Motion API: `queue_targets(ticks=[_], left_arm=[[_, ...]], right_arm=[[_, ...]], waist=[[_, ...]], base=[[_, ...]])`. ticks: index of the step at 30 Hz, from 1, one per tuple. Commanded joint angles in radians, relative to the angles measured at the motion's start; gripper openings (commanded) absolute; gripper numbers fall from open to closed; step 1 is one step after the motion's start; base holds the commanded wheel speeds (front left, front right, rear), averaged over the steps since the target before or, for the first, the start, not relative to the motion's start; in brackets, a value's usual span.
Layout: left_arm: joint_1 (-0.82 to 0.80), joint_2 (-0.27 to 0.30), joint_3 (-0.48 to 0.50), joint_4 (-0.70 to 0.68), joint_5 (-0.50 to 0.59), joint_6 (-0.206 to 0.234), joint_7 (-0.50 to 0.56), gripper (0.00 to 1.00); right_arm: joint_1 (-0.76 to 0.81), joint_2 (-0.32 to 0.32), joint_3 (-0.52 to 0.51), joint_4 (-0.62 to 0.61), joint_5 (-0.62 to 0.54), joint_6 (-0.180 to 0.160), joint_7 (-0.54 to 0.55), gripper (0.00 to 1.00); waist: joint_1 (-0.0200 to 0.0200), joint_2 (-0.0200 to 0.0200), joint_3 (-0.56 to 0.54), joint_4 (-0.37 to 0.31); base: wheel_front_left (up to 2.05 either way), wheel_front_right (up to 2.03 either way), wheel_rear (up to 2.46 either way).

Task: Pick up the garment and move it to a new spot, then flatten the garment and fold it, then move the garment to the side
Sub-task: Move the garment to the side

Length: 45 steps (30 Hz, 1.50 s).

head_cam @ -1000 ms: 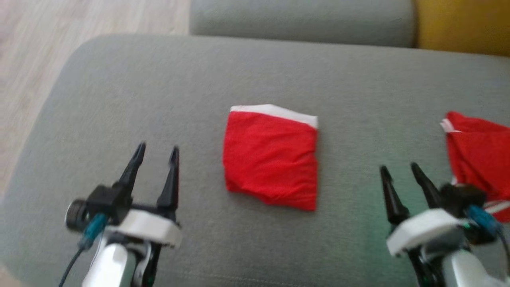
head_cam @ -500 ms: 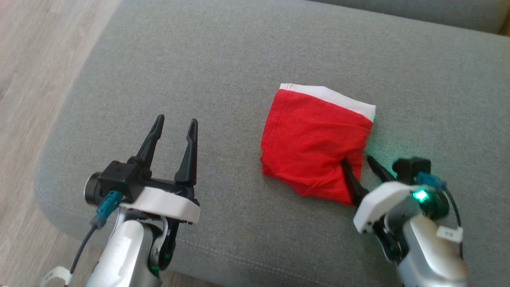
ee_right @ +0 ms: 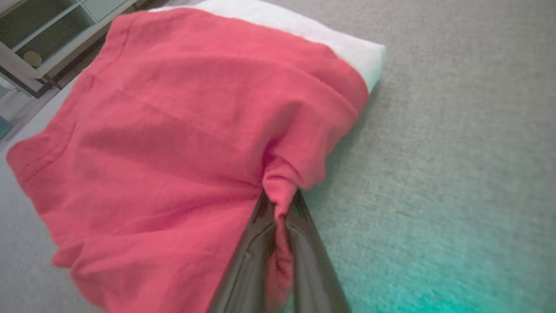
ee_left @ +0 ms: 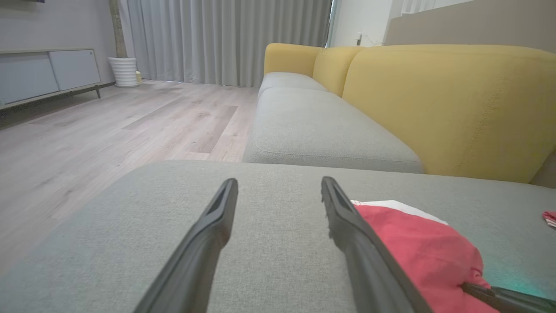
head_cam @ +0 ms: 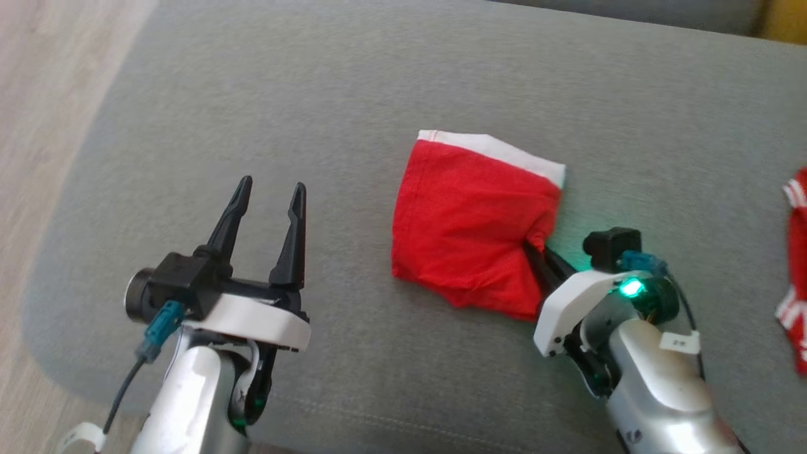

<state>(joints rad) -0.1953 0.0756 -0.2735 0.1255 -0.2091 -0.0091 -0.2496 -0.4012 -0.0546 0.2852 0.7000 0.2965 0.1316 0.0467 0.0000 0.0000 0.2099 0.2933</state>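
The garment (head_cam: 470, 221) is a folded red piece with a white band along its far edge, lying on the grey cushion (head_cam: 353, 113). My right gripper (head_cam: 536, 246) is shut on the garment's right edge, and the red cloth bunches between its fingers (ee_right: 282, 204). The pinch is close up in the right wrist view, on the garment (ee_right: 173, 130). My left gripper (head_cam: 268, 195) hovers open over bare cushion to the garment's left, with nothing between its fingers. In the left wrist view the garment (ee_left: 417, 248) lies to the right of the open left gripper (ee_left: 278, 187).
Another red and white cloth (head_cam: 795, 271) lies at the cushion's right edge. The cushion's left edge drops to a wooden floor (head_cam: 38, 113). A second grey seat (ee_left: 312, 130) and a yellow backrest (ee_left: 456, 100) stand beyond.
My right gripper has closed on the garment's right edge, which now bunches between its fingers. The head camera has shifted. The left gripper stays open.
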Motion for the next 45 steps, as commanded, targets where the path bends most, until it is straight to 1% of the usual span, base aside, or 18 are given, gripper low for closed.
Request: queue_targets(ticks=[1,2,3,7,11,12,16,19,28,34,36,38,42,45], left_arm=[[-0.024,0.006,0.044,-0.040,0.014,0.000,-0.012,1.00],[-0.018,0.007,0.049,-0.043,0.016,0.000,-0.012,1.00],[-0.009,0.010,0.057,-0.048,0.020,-0.002,-0.012,1.00],[0.006,0.019,0.072,-0.058,0.026,-0.006,-0.012,1.00],[0.014,0.023,0.078,-0.070,0.033,-0.008,-0.012,1.00],[0.014,0.023,0.078,-0.070,0.033,-0.008,-0.012,1.00],[0.007,0.024,0.074,-0.077,0.038,-0.016,-0.012,1.00],[-0.002,0.026,0.068,-0.077,0.043,-0.023,-0.012,1.00],[-0.036,0.033,0.066,-0.085,0.048,-0.034,-0.012,1.00],[-0.071,0.037,0.065,-0.091,0.050,-0.043,-0.012,1.00],[-0.081,0.038,0.066,-0.095,0.050,-0.045,-0.012,1.00],[-0.090,0.040,0.070,-0.097,0.049,-0.048,-0.012,1.00],[-0.107,0.040,0.070,-0.102,0.052,-0.052,-0.012,1.00],[-0.120,0.039,0.070,-0.104,0.051,-0.056,-0.012,1.00]], right_arm=[[0.017,0.004,0.031,0.001,-0.025,-0.001,-0.002,0.00],[0.021,0.003,0.038,-0.004,-0.036,-0.001,0.001,0.00],[0.033,-0.011,0.044,-0.027,-0.056,-0.001,0.003,0.00],[0.066,-0.052,0.045,-0.095,-0.078,-0.001,0.031,0.00],[0.100,-0.108,0.039,-0.192,-0.090,-0.001,0.083,0.00],[0.100,-0.108,0.039,-0.192,-0.090,-0.001,0.083,0.00],[0.115,-0.182,0.031,-0.289,-0.094,-0.001,0.141,0.00],[0.094,-0.234,0.023,-0.342,-0.090,-0.001,0.172,0.00],[-0.067,-0.411,0.000,-0.454,-0.091,-0.001,0.243,0.00],[-0.180,-0.536,-0.042,-0.431,-0.094,-0.001,0.315,0.00],[-0.204,-0.565,-0.049,-0.410,-0.089,-0.001,0.330,0.00],[-0.221,-0.578,-0.054,-0.383,-0.083,-0.001,0.347,0.00],[-0.232,-0.557,-0.075,-0.297,-0.074,-0.001,0.393,0.00],[-0.246,-0.543,-0.107,-0.242,-0.104,-0.001,0.370,0.00]], waist=[[0.0000,0.0000,-0.014,-0.048],[0.0000,0.0000,-0.018,-0.069],[0.0000,0.0000,-0.025,-0.109],[0.0000,0.0000,-0.037,-0.200],[0.0000,0.0000,-0.042,-0.289],[0.0000,0.0000,-0.042,-0.289],[0.0000,0.0000,-0.033,-0.358],[0.0000,0.0000,-0.022,-0.394],[0.0000,0.0000,0.043,-0.445],[0.0000,0.0000,0.095,-0.443],[0.0000,0.0000,0.109,-0.440],[0.0000,0.0000,0.124,-0.438],[0.0000,0.0000,0.150,-0.432],[0.0000,0.0000,0.169,-0.424]], base=[[0.00,0.00,0.00],[0.00,0.00,0.00],[0.00,0.00,0.00],[0.00,0.00,0.00],[0.00,0.00,0.00],[0.00,0.00,0.00],[0.00,0.00,0.00],[0.00,0.00,0.00],[0.00,0.00,0.00],[0.00,0.00,0.00],[0.00,0.00,0.00],[0.00,0.00,0.00],[0.00,0.00,0.00],[0.00,0.00,0.00]])
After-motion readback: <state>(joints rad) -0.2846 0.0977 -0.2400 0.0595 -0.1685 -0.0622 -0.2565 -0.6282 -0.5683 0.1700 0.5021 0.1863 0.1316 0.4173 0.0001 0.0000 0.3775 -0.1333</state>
